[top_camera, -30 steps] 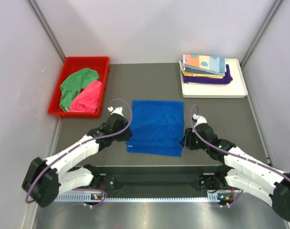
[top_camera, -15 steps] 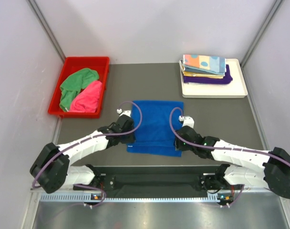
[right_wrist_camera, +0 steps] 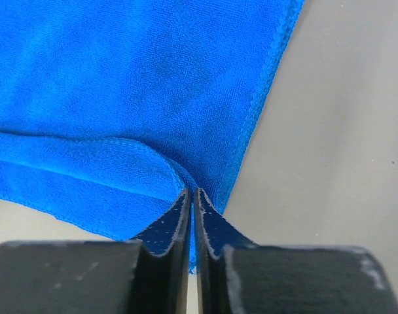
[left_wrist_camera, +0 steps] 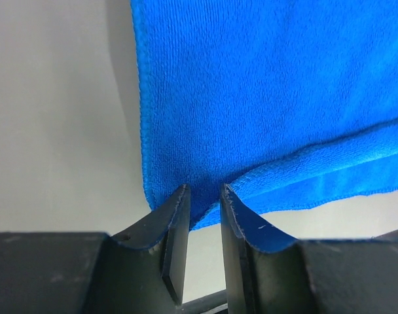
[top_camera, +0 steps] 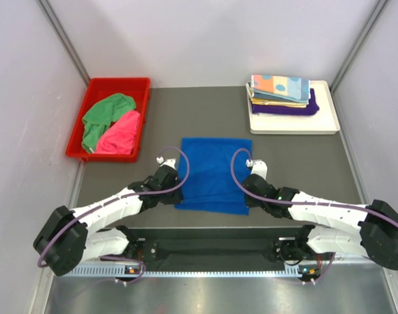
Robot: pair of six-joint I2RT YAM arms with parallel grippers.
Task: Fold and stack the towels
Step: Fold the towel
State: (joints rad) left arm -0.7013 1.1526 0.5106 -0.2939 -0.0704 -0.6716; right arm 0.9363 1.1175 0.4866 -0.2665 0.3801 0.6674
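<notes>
Top view: dark grey table (top_camera: 205, 111), pale walls (top_camera: 205, 33). A red bin (top_camera: 117, 81) beyond the left gripper (top_camera: 178, 196) holds a green towel (top_camera: 101, 118) and a pink towel (top_camera: 120, 134). A white tray (top_camera: 290, 125) beyond the right gripper (top_camera: 243, 199) carries a stack of folded towels (top_camera: 281, 91). The blue towel (top_camera: 215, 170) lies flat between both grippers, its near strip folded over.

Left wrist: left gripper (left_wrist_camera: 203, 191) jaws apart, straddling the blue towel (left_wrist_camera: 264, 85) at its folded corner; grey table (left_wrist_camera: 55, 131) alongside.

Right wrist: right gripper (right_wrist_camera: 192, 193) pinched together on the hem of the blue towel (right_wrist_camera: 120, 78); terry pile and stitched border are visible.
</notes>
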